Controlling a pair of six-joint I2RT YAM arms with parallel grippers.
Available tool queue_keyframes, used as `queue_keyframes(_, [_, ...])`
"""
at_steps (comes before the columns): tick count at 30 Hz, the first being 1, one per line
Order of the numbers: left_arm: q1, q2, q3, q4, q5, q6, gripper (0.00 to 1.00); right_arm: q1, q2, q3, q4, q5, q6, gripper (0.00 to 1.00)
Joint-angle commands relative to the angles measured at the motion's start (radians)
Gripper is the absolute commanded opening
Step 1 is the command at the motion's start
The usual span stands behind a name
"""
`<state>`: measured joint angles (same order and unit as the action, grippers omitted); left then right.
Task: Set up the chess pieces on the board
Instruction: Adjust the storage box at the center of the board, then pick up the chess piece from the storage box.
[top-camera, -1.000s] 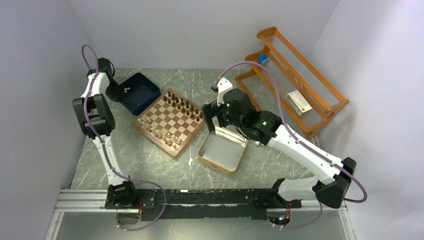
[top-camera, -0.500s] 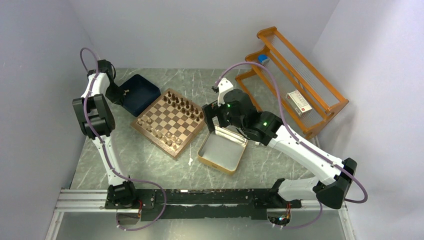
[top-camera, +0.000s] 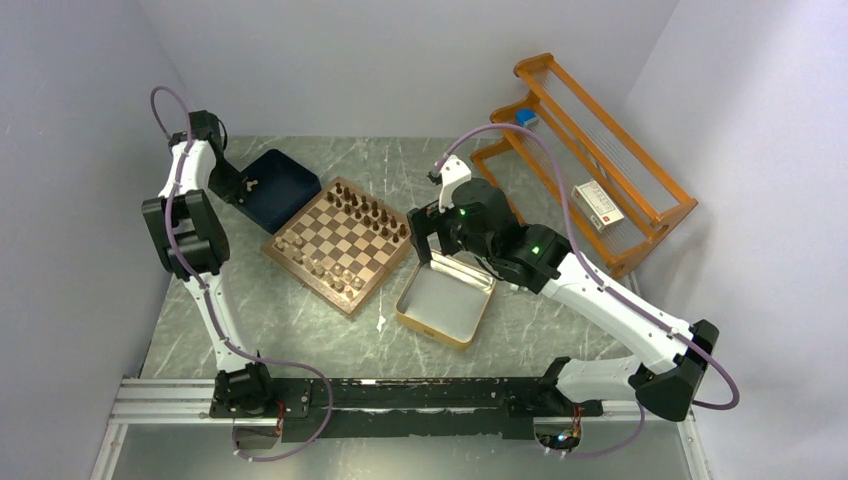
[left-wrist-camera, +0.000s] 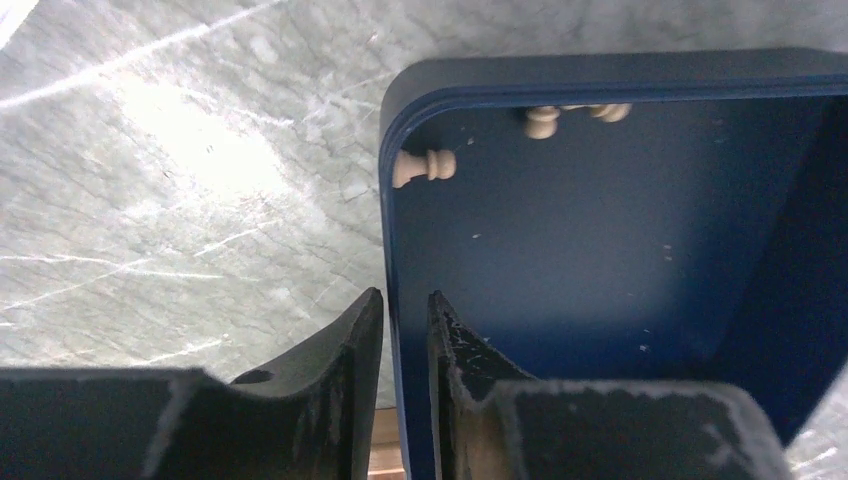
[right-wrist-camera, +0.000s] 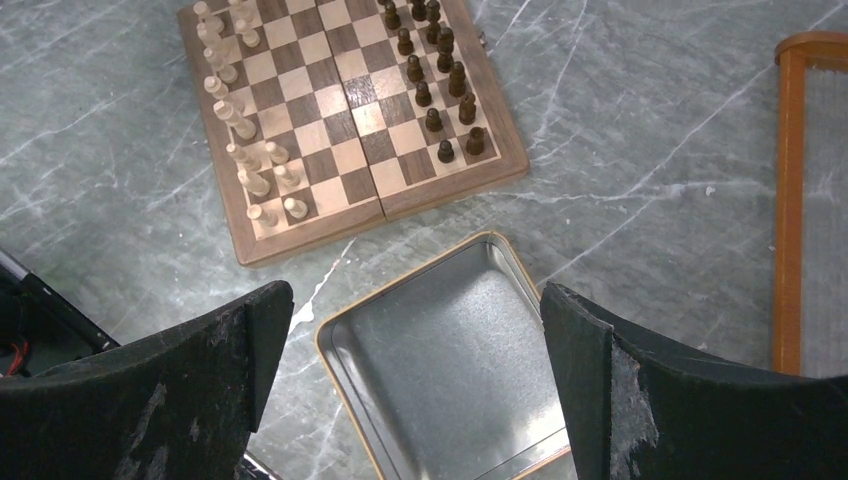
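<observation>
My left gripper (left-wrist-camera: 403, 300) stands barely apart at the navy tray's (left-wrist-camera: 600, 75) rim, and the right gripper (right-wrist-camera: 415, 295) gapes wide, empty. A pale chess piece (left-wrist-camera: 425, 165) lies in the tray's corner: light, smooth, likely to roll, so I'd pinch its waist.

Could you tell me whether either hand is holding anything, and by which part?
The right hand is open, empty. The left hand straddles the navy rectangular tray's side wall; grip cannot be told.
</observation>
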<state>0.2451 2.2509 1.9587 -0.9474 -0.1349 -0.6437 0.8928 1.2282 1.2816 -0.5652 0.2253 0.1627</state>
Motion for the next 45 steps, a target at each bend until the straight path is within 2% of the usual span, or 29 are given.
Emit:
queue_keyframes(1, [-0.014, -0.095, 0.065, 0.019, -0.038, 0.047, 0.29, -0.003, -0.026, -0.018, 0.017, 0.008, 0.002, 1.0])
queue_keyframes(6, [-0.06, -0.106, 0.097, 0.047, -0.157, 0.131, 0.3, -0.003, -0.036, -0.025, 0.018, 0.011, -0.011, 1.0])
queue_keyframes(11, [-0.116, -0.108, 0.09, 0.164, -0.231, 0.201, 0.34, -0.003, -0.032, -0.019, 0.016, 0.006, -0.015, 1.0])
queue_keyframes(16, [-0.136, -0.076, 0.047, 0.238, -0.204, 0.178, 0.35, -0.003, -0.027, -0.008, 0.004, 0.011, -0.002, 1.0])
queue_keyframes(23, [-0.136, -0.008, 0.043, 0.251, -0.281, 0.123, 0.36, -0.003, -0.008, 0.01, -0.006, 0.012, 0.027, 1.0])
queue_keyframes(32, [-0.127, 0.047, -0.021, 0.349, -0.285, 0.057, 0.36, -0.003, 0.019, 0.036, -0.012, 0.026, 0.037, 1.0])
queue_keyframes(45, [-0.095, 0.055, -0.101, 0.477, -0.276, 0.018, 0.36, -0.003, 0.056, 0.066, -0.021, 0.041, 0.028, 1.0])
